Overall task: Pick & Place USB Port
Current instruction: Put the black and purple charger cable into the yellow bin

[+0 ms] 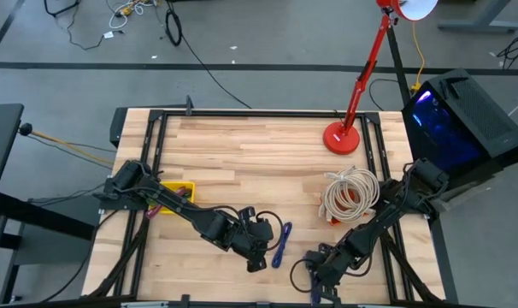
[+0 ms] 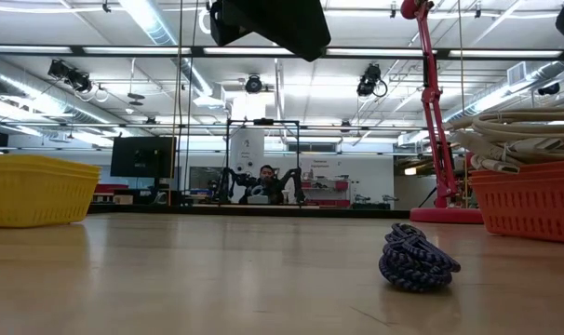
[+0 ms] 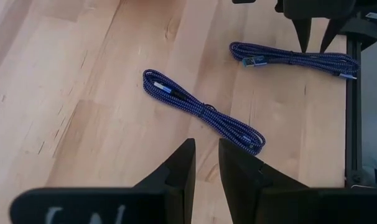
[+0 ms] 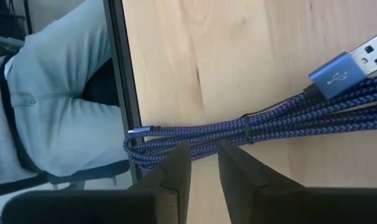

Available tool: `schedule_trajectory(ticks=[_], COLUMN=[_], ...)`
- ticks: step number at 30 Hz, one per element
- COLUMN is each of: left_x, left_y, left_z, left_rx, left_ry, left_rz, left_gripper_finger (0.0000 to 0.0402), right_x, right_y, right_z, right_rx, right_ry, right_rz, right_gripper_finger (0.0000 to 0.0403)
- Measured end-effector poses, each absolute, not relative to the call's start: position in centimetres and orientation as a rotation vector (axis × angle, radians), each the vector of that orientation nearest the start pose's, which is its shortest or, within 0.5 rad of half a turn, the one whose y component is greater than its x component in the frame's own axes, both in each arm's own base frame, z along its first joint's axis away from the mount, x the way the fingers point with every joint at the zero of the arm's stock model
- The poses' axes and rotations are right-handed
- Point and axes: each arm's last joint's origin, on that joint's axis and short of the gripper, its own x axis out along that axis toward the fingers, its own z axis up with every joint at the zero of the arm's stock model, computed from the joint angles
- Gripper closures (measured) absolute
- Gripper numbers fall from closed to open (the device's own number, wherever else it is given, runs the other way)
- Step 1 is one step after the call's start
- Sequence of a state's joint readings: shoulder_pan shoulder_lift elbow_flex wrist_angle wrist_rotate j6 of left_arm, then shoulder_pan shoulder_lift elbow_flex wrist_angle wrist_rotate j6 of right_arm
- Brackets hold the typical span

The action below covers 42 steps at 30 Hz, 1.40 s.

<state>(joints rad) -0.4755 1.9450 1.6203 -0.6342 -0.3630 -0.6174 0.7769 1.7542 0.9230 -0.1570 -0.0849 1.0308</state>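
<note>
Two bundled blue braided USB cables lie on the wooden table (image 1: 242,145) toward its near edge. One cable (image 1: 281,244) sits near the middle, just to the right of the left gripper (image 1: 261,248); in the left wrist view this cable (image 3: 201,111) stretches out on the wood beyond the fingers (image 3: 176,171), not touching them. The left gripper's fingers stand a little apart with a narrow gap, and they hold nothing.

The second cable (image 4: 269,124) lies at the near edge of the table by the right gripper (image 1: 314,274). In the right wrist view its silver-and-blue plug (image 4: 350,65) rests on the wood, and the bundle's looped end reaches the table's black frame (image 4: 123,93). The right gripper (image 4: 204,168) hovers just above this bundle, its fingers (image 4: 176,168) slightly parted along the length of the strands (whether they touch the cable I cannot tell), and nothing is lifted.

A yellow basket (image 1: 178,190) sits at the left side of the table. An orange basket (image 1: 344,205) holding a coil of white cable (image 1: 351,192) sits at the right, with a red lamp (image 1: 344,137) farther back. A person's trouser leg (image 4: 58,93) shows beyond the near edge.
</note>
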Motion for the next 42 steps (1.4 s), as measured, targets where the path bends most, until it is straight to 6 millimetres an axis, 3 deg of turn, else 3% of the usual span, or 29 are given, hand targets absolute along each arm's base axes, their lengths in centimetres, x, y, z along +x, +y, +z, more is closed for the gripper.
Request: schedule_trajectory(ticks=[9,14,42], left_x=[38.0,37.9,37.9], left_y=[-18.4,-18.6,-18.7], left_z=[25.0,25.0,25.0], left_rx=[-0.187,-0.185,-0.186], left_ry=[0.861,0.862,0.864], left_rz=[0.167,0.162,0.157], left_gripper_finger=[0.0326,0.0326,0.0326], right_x=[22.9,23.5,23.9], right_y=[23.0,23.6,23.6], right_z=[13.8,14.3,13.1], right_rx=[0.516,0.56,0.538], right_ry=[1.289,1.209,1.268], right_rz=[0.178,0.228,0.309], right_gripper_finger=[0.0321,0.0316,0.0314])
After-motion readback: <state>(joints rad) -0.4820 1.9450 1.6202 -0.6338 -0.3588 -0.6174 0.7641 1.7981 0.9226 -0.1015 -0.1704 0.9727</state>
